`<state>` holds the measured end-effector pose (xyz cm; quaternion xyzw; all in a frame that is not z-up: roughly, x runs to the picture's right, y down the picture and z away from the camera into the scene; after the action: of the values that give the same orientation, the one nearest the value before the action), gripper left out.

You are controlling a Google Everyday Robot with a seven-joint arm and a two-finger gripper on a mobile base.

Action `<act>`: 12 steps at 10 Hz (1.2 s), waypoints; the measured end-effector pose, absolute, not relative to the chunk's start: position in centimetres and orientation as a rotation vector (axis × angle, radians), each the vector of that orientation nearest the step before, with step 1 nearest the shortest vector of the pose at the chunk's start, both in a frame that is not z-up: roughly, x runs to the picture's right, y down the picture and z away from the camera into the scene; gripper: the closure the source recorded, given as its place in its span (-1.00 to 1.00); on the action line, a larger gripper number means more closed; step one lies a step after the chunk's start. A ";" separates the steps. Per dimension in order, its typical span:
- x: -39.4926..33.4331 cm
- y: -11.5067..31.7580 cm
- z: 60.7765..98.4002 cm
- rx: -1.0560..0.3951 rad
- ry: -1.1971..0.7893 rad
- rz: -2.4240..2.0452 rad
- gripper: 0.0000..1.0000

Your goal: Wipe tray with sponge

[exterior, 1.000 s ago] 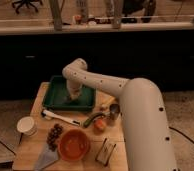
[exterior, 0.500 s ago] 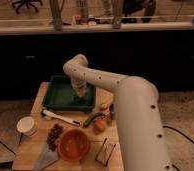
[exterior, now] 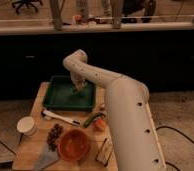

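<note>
The dark green tray [exterior: 60, 97] lies on the far part of the wooden table [exterior: 30, 150]. My white arm reaches from the lower right, arches over the tray and points down into it. My gripper [exterior: 79, 86] is low over the tray's far right part, several centimetres above its floor. No sponge shows clearly; anything under the gripper is hidden by the wrist.
In front of the tray lie a white-handled tool [exterior: 60, 117], a green cucumber [exterior: 92, 119] and an orange item [exterior: 100, 124]. Nearer are a white cup [exterior: 26, 125], dark grapes [exterior: 54, 136], an orange bowl [exterior: 73, 144], a grey cloth [exterior: 45, 159] and a small packet [exterior: 105, 151].
The gripper has moved from the tray's middle toward its far right part, and the arm's elbow has shifted with it. The table's objects have not moved.
</note>
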<state>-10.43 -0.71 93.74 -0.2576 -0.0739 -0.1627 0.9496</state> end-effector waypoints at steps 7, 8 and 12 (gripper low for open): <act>-15.9 4.5 90.1 -0.565 -0.325 -0.493 1.00; -15.1 5.1 89.4 -0.568 -0.332 -0.498 1.00; -9.1 4.5 88.6 -0.552 -0.291 -0.429 1.00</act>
<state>-9.15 4.55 88.61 -0.2693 -0.1422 -0.2096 0.9291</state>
